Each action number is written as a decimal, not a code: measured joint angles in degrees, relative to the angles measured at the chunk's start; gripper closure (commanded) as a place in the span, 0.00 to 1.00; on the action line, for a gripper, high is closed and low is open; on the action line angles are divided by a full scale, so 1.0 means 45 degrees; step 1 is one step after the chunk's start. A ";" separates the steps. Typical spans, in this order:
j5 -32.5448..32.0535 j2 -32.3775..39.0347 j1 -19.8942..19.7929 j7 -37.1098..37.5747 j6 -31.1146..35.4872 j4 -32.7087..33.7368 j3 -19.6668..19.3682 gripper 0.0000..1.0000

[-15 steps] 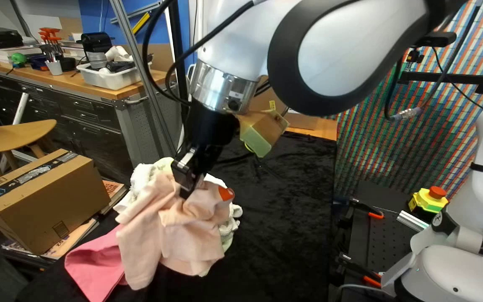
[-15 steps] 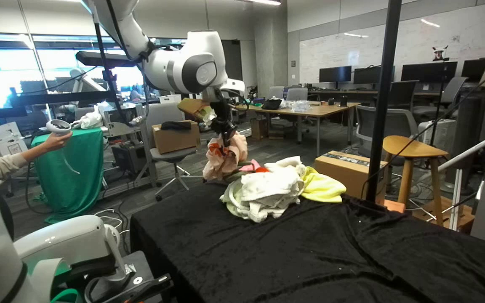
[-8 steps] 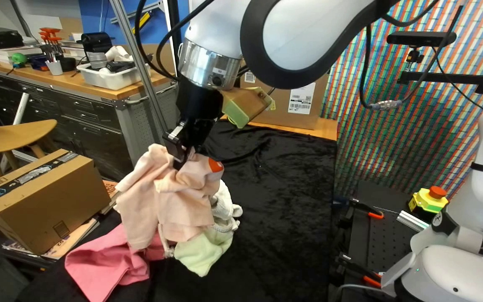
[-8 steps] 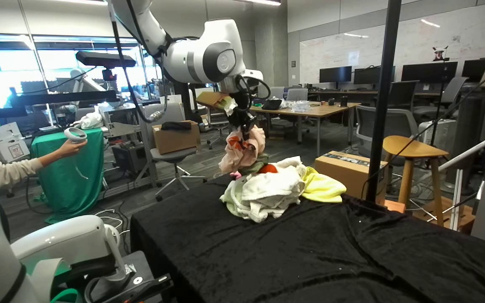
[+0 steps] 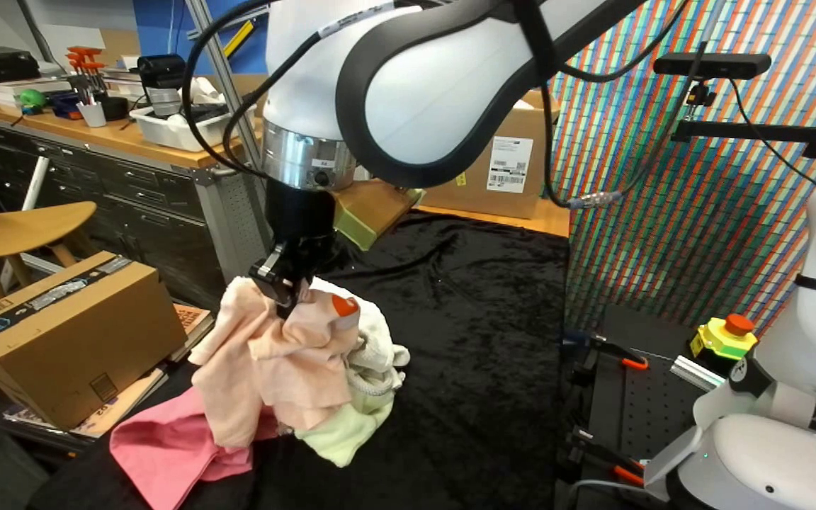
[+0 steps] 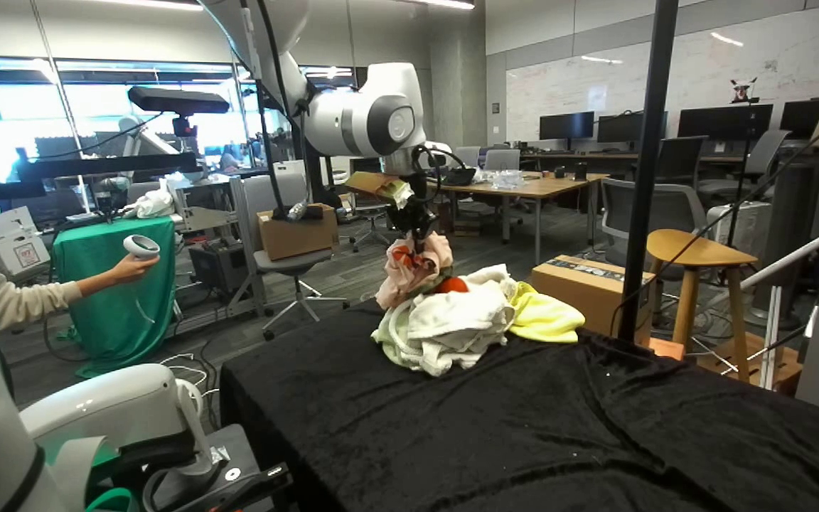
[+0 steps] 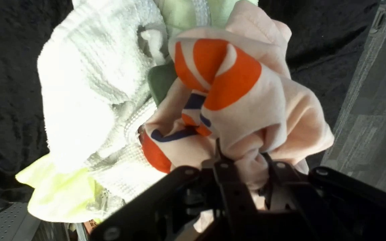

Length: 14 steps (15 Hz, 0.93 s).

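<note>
Rumpled peach cloth garment [image 5: 295, 379] droops beneath the black two-fingered metal tool [image 7: 242, 155], apparently because the tool clamps only one gathered upper fold.

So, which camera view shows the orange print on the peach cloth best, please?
The wrist view: there the orange print appears large, though creased. Both exterior views show only small orange patches on the peach cloth.

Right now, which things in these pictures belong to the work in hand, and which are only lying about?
In the work:
gripper, closed on the peach cloth
probably also the white cloth, yellow cloth and pink cloth close by

Seemingly just lying about:
taped cardboard box
wooden stool
white bin
</note>
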 measured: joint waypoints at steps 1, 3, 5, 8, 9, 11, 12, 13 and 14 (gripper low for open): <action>-0.0252 0.0279 0.0034 0.0073 -0.0039 0.0222 -0.0085 0.93; -0.0795 0.0796 0.0095 0.0298 -0.0103 0.0671 -0.0400 0.93; -0.1238 0.1207 0.0110 0.0481 -0.0186 0.1077 -0.0796 0.93; -0.1564 0.1636 0.0111 0.0623 -0.0289 0.1525 -0.1368 0.94; -0.1594 0.1730 0.0110 0.0639 -0.0351 0.1624 -0.1512 0.95; -0.1598 0.1862 0.0109 0.0648 -0.0489 0.1769 -0.1695 0.94; -0.1598 0.1896 0.0109 0.0648 -0.0537 0.1802 -0.1736 0.94; -0.1598 0.1899 0.0109 0.0648 -0.0592 0.1809 -0.1743 0.94; -0.1598 0.1899 0.0116 0.0648 -0.0641 0.1814 -0.1742 0.94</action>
